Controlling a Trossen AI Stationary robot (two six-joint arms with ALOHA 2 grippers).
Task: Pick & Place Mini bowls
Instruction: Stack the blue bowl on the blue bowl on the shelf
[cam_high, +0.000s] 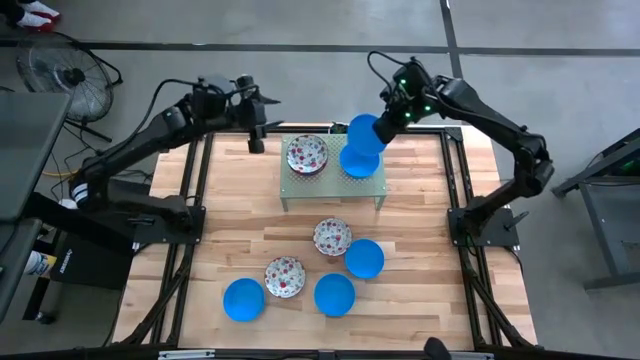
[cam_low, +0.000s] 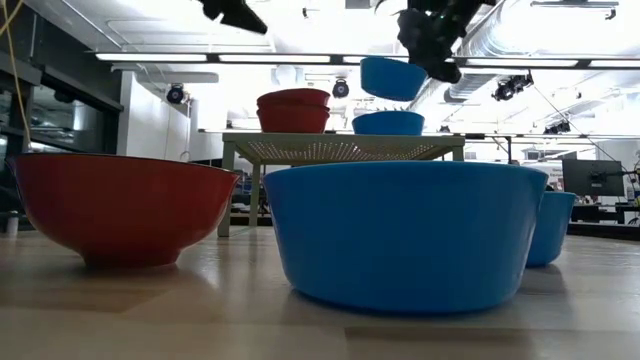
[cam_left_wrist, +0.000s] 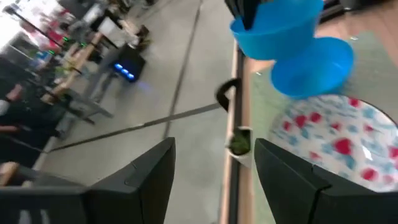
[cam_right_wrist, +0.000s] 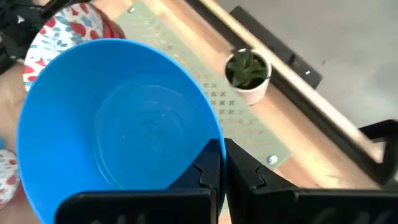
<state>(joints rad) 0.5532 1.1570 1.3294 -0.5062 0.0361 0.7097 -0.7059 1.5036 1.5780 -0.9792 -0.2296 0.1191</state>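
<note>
A green perforated stand (cam_high: 333, 190) sits at the table's far middle. On it rest two floral mini bowls (cam_high: 307, 154) and a blue mini bowl (cam_high: 358, 163). In the low view the red-sided floral bowls (cam_low: 293, 110) on the stand are two, stacked. My right gripper (cam_high: 387, 122) is shut on another blue mini bowl (cam_high: 364, 132), held above the stand's blue bowl (cam_low: 388, 122). My left gripper (cam_high: 256, 135) hangs open and holds nothing, just off the stand's far left corner. Several more bowls, blue (cam_high: 334, 294) and floral (cam_high: 332, 237), lie on the near half of the table. My right gripper pinches the blue bowl's rim (cam_right_wrist: 214, 144), one finger (cam_right_wrist: 208, 171) inside the bowl and one (cam_right_wrist: 249, 174) outside its wall. The fingers slant down from the table's far right. The bowl (cam_low: 392, 77) hangs mouth up, tilted and clear of the bowl beneath.
A small potted plant (cam_right_wrist: 247, 70) stands by the stand's far edge, close to the table's rim. Near the front lie blue bowls (cam_high: 243, 299), (cam_high: 364, 258) and a floral bowl (cam_high: 285, 276). Bare wood shows between them and the stand.
</note>
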